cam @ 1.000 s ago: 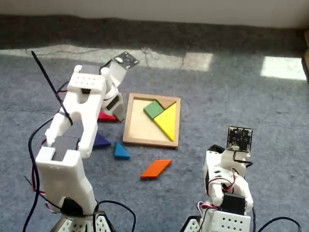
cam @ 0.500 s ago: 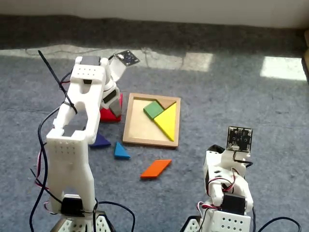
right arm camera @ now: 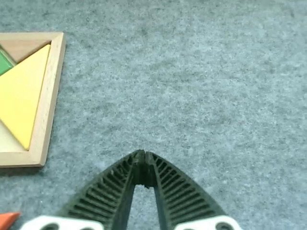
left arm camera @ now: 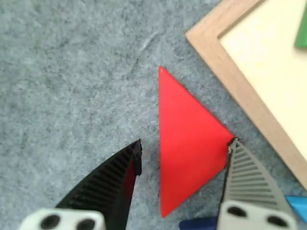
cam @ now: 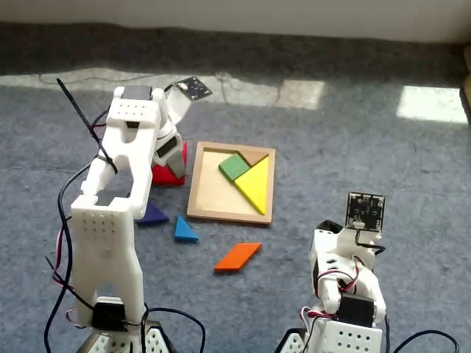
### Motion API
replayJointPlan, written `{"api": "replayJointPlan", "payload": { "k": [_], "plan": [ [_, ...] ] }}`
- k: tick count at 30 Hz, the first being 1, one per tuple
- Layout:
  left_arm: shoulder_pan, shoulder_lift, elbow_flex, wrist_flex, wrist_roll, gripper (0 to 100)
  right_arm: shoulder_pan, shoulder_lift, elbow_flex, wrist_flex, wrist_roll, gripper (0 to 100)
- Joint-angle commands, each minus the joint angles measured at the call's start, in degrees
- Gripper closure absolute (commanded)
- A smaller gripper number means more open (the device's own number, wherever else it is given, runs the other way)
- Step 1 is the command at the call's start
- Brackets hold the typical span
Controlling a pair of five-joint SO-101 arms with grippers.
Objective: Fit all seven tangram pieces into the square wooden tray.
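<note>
Left pincer [left arm camera: 186, 143] straddles red triangle [left arm camera: 184, 110]; tray [left arm camera: 230, 81] rim just beside one finger, gap narrow. Tray floor bare toward tabletop [cam: 383, 147] left edge; green piece [cam: 234, 167], yellow piece [cam: 255, 185] block right part. Right of tray, open.

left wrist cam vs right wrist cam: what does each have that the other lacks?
Left wrist, not right wrist: the left hand, open, astride the red triangle lying flat just outside the wooden tray, plus the edge of a dark blue piece. Right wrist, not left wrist: the right hand, shut on nothing, the yellow triangle in the tray, and the tip of an orange piece. Both: the tray's frame, a sliver of the green piece inside it, and the grey carpet.
</note>
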Motion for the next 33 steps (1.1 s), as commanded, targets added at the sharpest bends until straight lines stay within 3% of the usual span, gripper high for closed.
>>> {"api": "replayJointPlan", "payload": {
  "k": [1, 7, 17, 23, 27, 33],
  "plan": [
    [0.13, 0.92, -0.22, 0.18, -0.70, 76, 0.48, 0.31, 8.31, -0.04, 0.53, 99.1],
    [2.33, 1.19, -0.31, 7.30, -7.21, 78, 0.48, 0.31, 8.31, -0.04, 0.53, 99.1],
    [4.00, 1.27, -0.04, 13.71, -7.56, 77, 0.48, 0.31, 8.31, -0.04, 0.53, 99.1],
    [4.44, 1.27, 0.57, 14.77, -6.68, 75, 0.57, 0.31, 8.31, -0.04, 0.44, 99.1],
    [4.44, 1.27, 0.57, 14.86, -1.14, 69, 0.57, 0.31, 8.31, -0.04, 0.44, 99.1],
    [4.44, 1.27, 0.57, 14.77, -0.26, 71, 0.57, 0.31, 8.31, -0.04, 0.44, 99.1]
  ]
}}
